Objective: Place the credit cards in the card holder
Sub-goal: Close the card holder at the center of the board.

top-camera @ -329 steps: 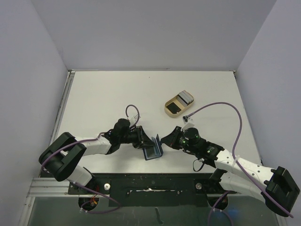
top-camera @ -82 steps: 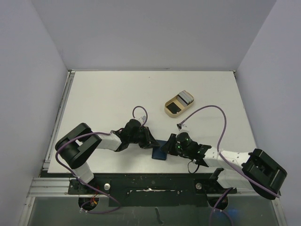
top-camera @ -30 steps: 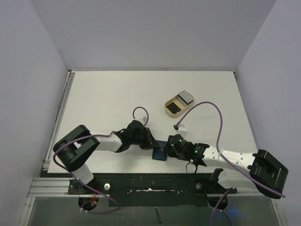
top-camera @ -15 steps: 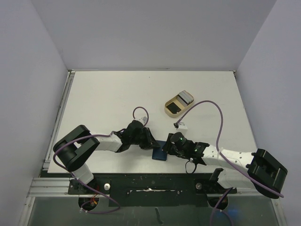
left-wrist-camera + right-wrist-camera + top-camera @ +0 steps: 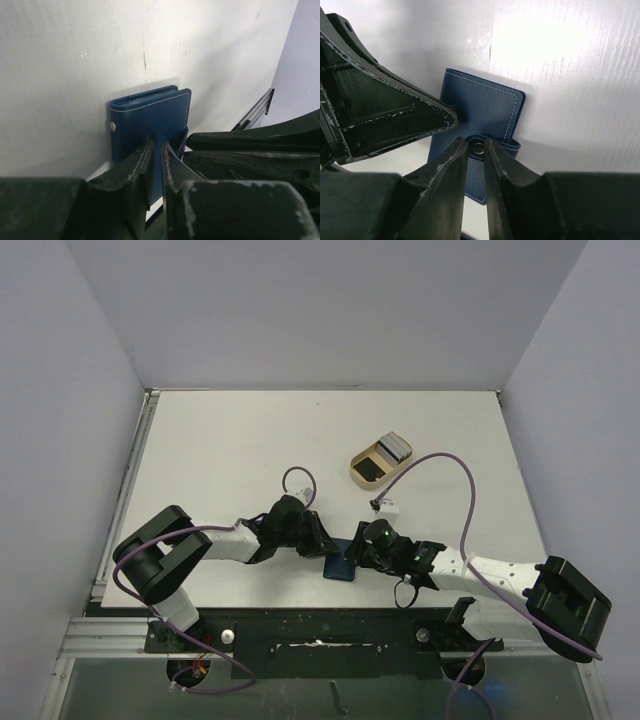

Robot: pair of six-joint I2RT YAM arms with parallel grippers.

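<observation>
At the near edge, locate the card holder (image 5: 338, 568). It lies folded flat on the tabletop (image 5: 230, 460), dark blue cover up, between the two claws, which meet over it from either side.

Check the left claw (image 5: 156, 145). Its fingers are pressed nearly together, with only a thin slit between them. The tips rest on the cover at the left side of the card holder. You cannot tell from the wrist view whether any material sits in that slit.

Check the right claw (image 5: 476, 141). Its fingers are slightly apart at the snap tab (image 5: 512, 146) at the card holder's edge. The metal stud (image 5: 478, 148) sits between the fingertips, but do not read this as a pinch on the tab yet.

Farther back, right of centre and well apart from both claws, find the tan oval dish (image 5: 355, 462). The credit cards (image 5: 392, 448) lie in it: one black, with a pale stack at the far end.
</observation>
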